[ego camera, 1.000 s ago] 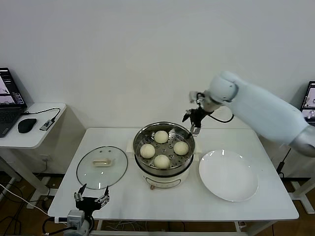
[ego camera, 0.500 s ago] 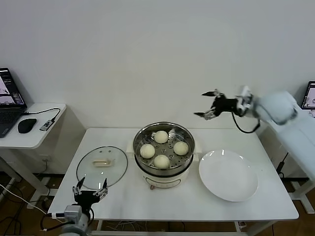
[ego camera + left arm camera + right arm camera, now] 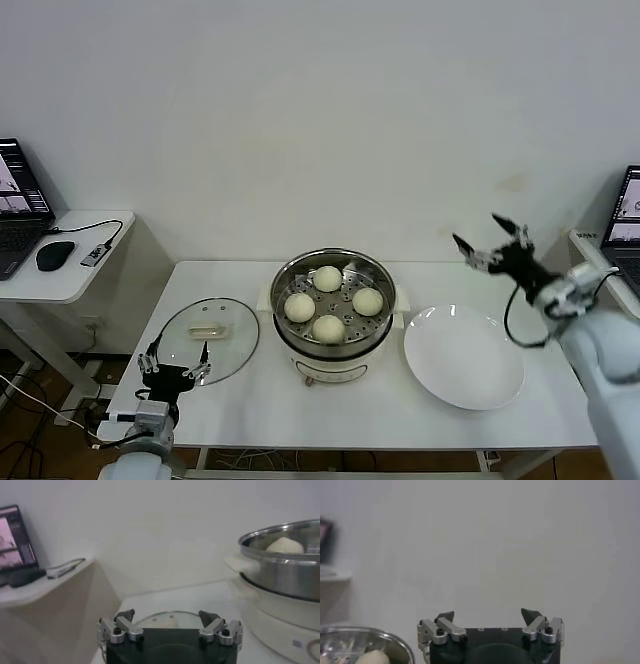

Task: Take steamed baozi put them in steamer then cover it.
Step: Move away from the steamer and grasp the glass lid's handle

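1. Low at the near-left corner of the worktop [image 3: 330, 420], the left end effector [image 3: 172, 364] hangs with its fingers spread wide and nothing between them, just at the near rim of the cover [image 3: 207, 340].
2. Its wrist view shows the same open fingertips [image 3: 125, 615] with the cover [image 3: 165, 622] lying flat beyond them and the steamer [image 3: 280, 570] rising close beside it.
3. Up at the right, the right end effector [image 3: 492, 245] is raised well above the white plate [image 3: 465, 357], fingers splayed apart and empty; its own camera faces the bare wall.
4. At centre, the steamer [image 3: 333, 312] stands uncovered on its cream base, between the cover and the plate.
5. Inside, the four steamed baozi [image 3: 328, 329] sit on the perforated tray, spaced apart in a ring.
6. Further left stands a side desk [image 3: 60, 270] with a laptop [image 3: 20, 205] and mouse [image 3: 54, 254].
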Action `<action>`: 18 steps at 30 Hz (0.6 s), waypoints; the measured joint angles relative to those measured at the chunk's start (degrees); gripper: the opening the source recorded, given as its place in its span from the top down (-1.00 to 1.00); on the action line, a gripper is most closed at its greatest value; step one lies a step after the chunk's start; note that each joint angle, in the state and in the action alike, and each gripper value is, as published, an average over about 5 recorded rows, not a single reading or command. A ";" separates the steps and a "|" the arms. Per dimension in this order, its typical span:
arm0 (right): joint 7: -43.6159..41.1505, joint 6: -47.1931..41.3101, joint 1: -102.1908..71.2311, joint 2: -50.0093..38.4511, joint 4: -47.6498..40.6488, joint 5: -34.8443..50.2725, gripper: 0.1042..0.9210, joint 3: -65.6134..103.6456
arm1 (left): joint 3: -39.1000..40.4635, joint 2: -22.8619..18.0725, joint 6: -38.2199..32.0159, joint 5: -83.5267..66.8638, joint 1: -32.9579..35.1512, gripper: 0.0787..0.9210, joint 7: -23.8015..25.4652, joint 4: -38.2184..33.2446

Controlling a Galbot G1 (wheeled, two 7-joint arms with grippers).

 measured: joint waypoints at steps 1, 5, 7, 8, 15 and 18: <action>0.60 0.35 -1.91 1.08 0.39 0.22 -0.76 0.85 | 0.08 0.19 -0.98 2.32 -0.19 -0.77 -0.07 0.51; 2.39 1.46 -7.62 4.82 1.73 0.54 -0.76 3.30 | 0.63 1.17 -5.32 12.64 -1.23 -0.77 -1.25 2.71; 3.04 1.76 -9.66 6.31 2.46 0.54 -0.76 4.10 | 1.07 1.75 -7.40 18.25 -1.89 -0.77 -2.68 4.06; 3.32 1.87 -10.56 6.98 2.84 0.53 -0.76 4.45 | 1.31 2.08 -8.36 21.19 -2.25 -0.77 -3.59 4.86; 4.57 2.56 -15.33 10.43 4.78 0.24 -0.76 6.44 | 2.65 4.32 -14.73 37.96 -5.46 -0.77 -9.55 11.63; 4.75 2.87 -16.73 11.37 5.21 -0.02 -0.76 7.07 | 3.18 4.82 -16.97 42.06 -7.09 -0.77 -10.53 14.65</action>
